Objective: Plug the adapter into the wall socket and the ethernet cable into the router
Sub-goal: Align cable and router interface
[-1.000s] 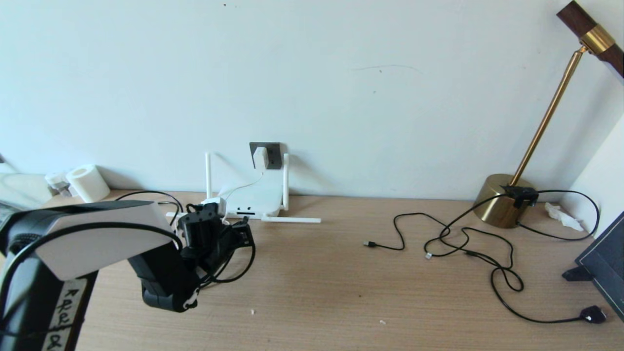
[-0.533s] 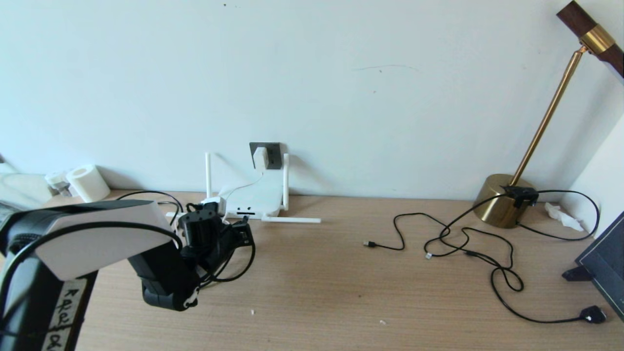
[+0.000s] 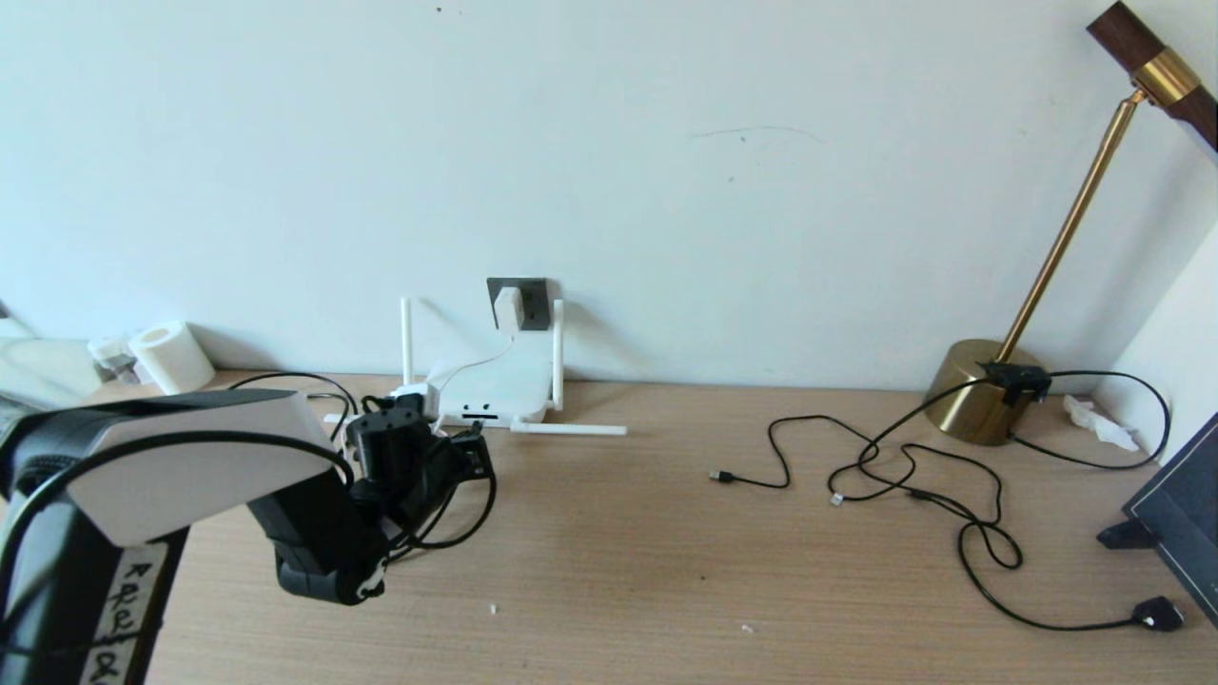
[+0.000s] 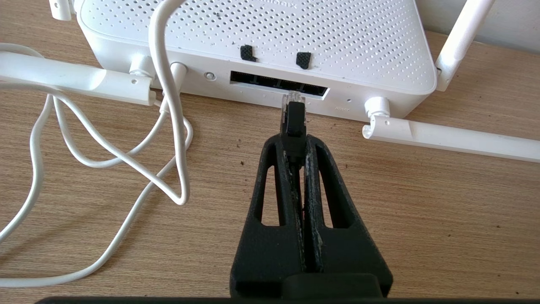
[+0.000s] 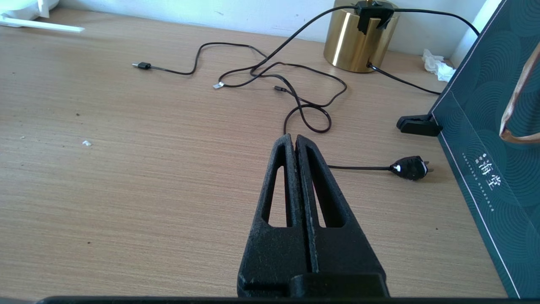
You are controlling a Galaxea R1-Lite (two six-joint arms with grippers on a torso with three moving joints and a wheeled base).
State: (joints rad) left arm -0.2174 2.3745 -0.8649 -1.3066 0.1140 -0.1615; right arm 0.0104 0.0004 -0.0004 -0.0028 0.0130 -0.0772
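Observation:
The white router (image 3: 495,388) lies flat against the wall with its dark port row (image 4: 278,83) facing my left gripper (image 4: 294,141). That gripper is shut on the black boot of the ethernet cable (image 4: 293,122). The cable's clear plug tip (image 4: 292,98) sits just in front of the ports, at the row's right part. The white adapter (image 3: 509,306) sits in the dark grey wall socket (image 3: 535,293) above the router. My right gripper (image 5: 292,138) is shut and empty, hovering over bare table off to the right.
White cord loops (image 4: 168,126) lie beside the router, and an antenna (image 4: 447,137) lies flat on the table. Thin black cords (image 3: 904,476), a flat black plug (image 3: 1156,614), a brass lamp base (image 3: 980,390) and a dark green bag (image 5: 485,139) occupy the right side. A paper roll (image 3: 171,357) stands at the far left.

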